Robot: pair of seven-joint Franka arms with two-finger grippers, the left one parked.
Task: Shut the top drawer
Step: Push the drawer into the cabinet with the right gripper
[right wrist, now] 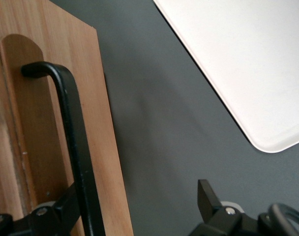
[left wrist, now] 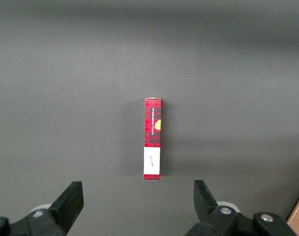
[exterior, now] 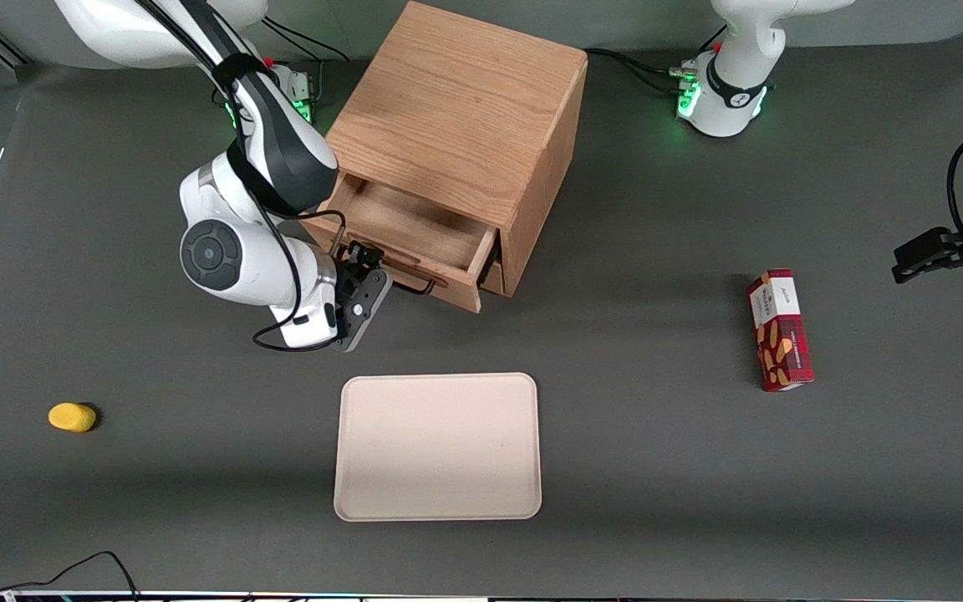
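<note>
The top drawer (exterior: 415,238) stands pulled well out of the cabinet (exterior: 456,142), its inside bare, its front facing the tray (exterior: 438,447). The gripper (exterior: 362,293) sits right at the drawer front, at the working arm's end of the handle (right wrist: 73,147). In the right wrist view its fingers (right wrist: 208,199) are spread, one on each side of the black wire (nothing is pinched, as far as I can see).

The risk I'd watch is that wire handle. If the arm pushes with a finger hooked past it, the finger may snag and twist the drawer rather than drive it in. The contact is also near one end of the front, so an off-centre push could skew the drawer and jam it partway. A hard shove might slide the whole cabinet across the table (exterior: 657,376).
</note>
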